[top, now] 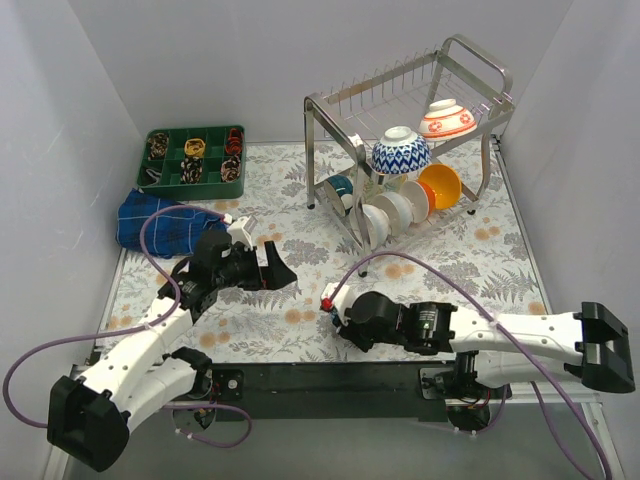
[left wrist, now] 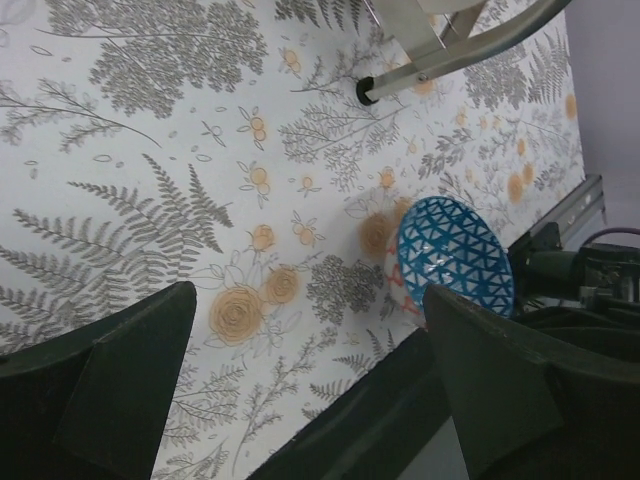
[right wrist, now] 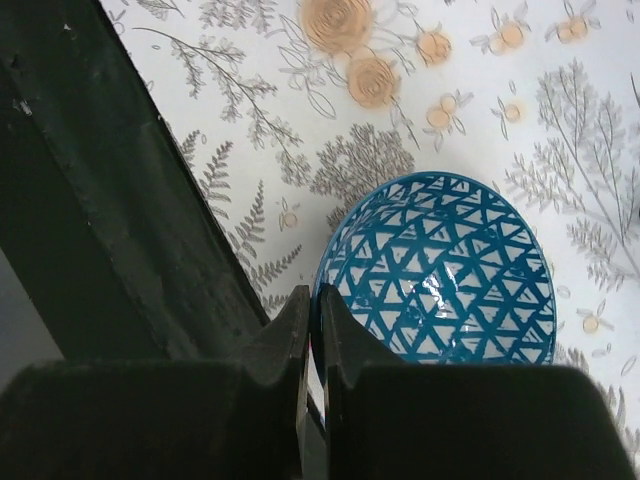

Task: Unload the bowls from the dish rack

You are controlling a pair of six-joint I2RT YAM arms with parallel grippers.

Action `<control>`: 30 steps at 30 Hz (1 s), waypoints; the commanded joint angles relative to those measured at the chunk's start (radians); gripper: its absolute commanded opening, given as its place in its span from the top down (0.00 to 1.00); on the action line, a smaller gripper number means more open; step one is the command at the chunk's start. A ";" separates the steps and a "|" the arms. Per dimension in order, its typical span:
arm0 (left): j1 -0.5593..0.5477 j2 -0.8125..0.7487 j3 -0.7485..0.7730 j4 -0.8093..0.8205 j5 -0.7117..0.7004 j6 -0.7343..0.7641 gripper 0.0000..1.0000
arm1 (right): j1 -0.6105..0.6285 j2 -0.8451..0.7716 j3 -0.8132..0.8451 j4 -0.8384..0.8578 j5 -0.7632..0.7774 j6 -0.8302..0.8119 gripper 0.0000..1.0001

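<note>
1. Your right fingers [right wrist: 300,330] are closed to a thin pinch on the rim of the small round ceramic bowl with a blue triangle lattice inside [right wrist: 440,270]. A glazed rim gives little to hold, so a quick wrist turn can make the bowl swing or slip out.
2. The bowl hangs low over the floral-covered desk [top: 480,250], close to its near edge and the black rail there. If you let go here, it may rock towards that edge or end up in the path of the arms.
3. You cannot tell from these views whether its foot touches the desk, and it looks tilted. If you open before it sits flat, it may drop and clatter.
4. Your left fingers [top: 272,268] stand wide and empty above the desk, near the right arm. If both arms move inward together, they may knock each other or the bowl.
5. The other bowls remain in the shiny steel wire dish rack [top: 470,60]. The blue-white patterned bowl [top: 401,151] and red-white patterned bowl [top: 446,119] sit upturned on the upper tier. The orange bowl [top: 441,185], white bowls [top: 395,210] and teal bowl [top: 340,187] lean together below, so pulling one may shift its neighbours.
</note>
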 commanded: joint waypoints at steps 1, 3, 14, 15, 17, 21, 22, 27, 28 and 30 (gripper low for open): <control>-0.025 0.018 0.050 -0.038 0.132 -0.071 0.02 | 0.079 0.066 0.072 0.235 0.137 -0.150 0.99; -0.036 0.042 0.053 -0.039 0.160 -0.080 0.02 | 0.099 0.100 0.083 0.271 0.158 -0.213 0.99; -0.128 0.190 0.079 -0.096 0.062 -0.086 0.04 | 0.177 0.258 0.165 0.398 0.264 -0.368 0.99; -0.134 0.197 0.085 -0.102 0.039 -0.085 0.06 | 0.180 0.276 0.173 0.404 0.269 -0.373 0.99; -0.151 0.222 0.094 -0.120 -0.021 -0.083 0.10 | 0.186 0.289 0.179 0.413 0.284 -0.378 0.99; -0.179 0.253 0.099 -0.136 -0.075 -0.083 0.25 | 0.189 0.328 0.198 0.423 0.303 -0.382 0.99; -0.188 0.257 0.099 -0.139 -0.084 -0.083 0.33 | 0.191 0.336 0.207 0.424 0.315 -0.385 0.99; -0.207 0.279 0.100 -0.137 -0.121 -0.074 0.58 | 0.199 0.379 0.230 0.430 0.347 -0.390 0.99; -0.210 0.285 0.100 -0.139 -0.124 -0.073 0.61 | 0.199 0.382 0.234 0.435 0.349 -0.390 0.99; -0.213 0.289 0.106 -0.137 -0.145 -0.068 0.74 | 0.199 0.393 0.236 0.446 0.353 -0.390 0.99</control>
